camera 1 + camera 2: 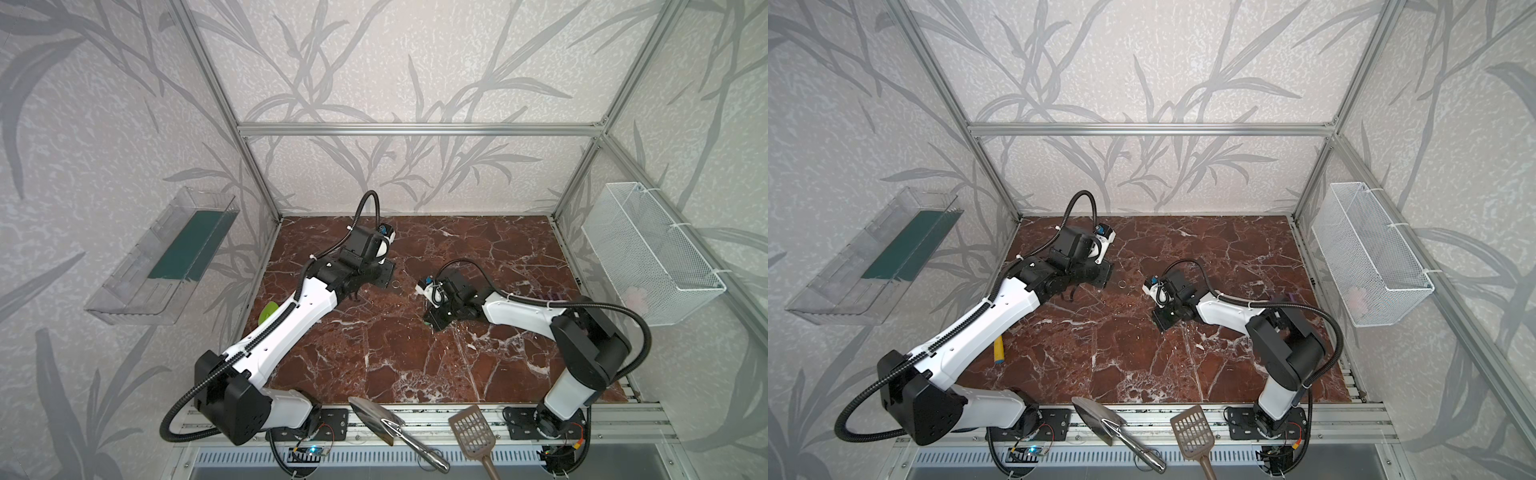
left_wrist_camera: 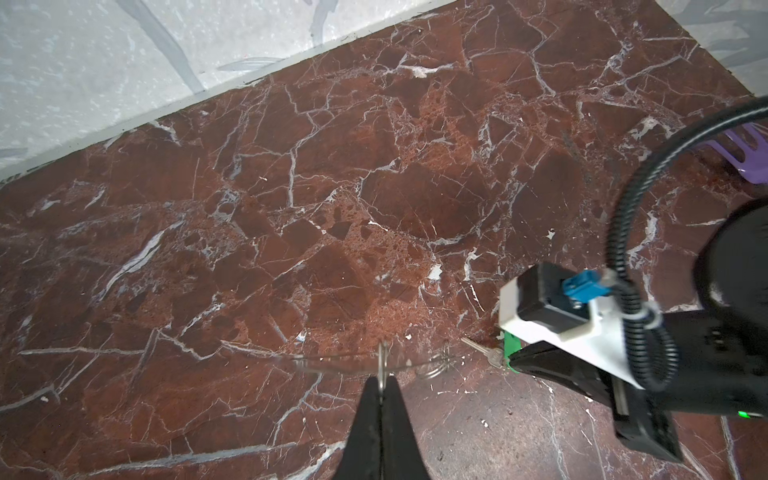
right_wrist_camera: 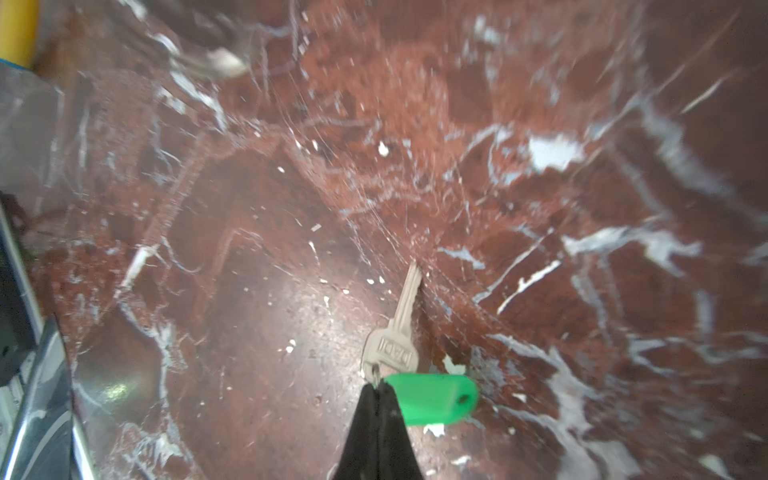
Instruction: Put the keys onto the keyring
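High pair, close wrist pair.
Both top views look steeply down over the whole tabletop [image 1: 374, 353] from its front; each wrist camera sits close behind its jaws, both catching the key [image 2: 484, 352] [image 3: 401, 324].

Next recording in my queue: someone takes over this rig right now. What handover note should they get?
Grippers: the left gripper is shut on the keyring, which sticks out edge-on past its fingertips. The right gripper is shut on the key, pinching the small loop that joins it to its green tag.
Where: both are held close together near the middle of the marble table.
Done: ring and key are each gripped.
Left: the key is not on the ring; the left wrist view shows a gap between them. Thread it on, then release.
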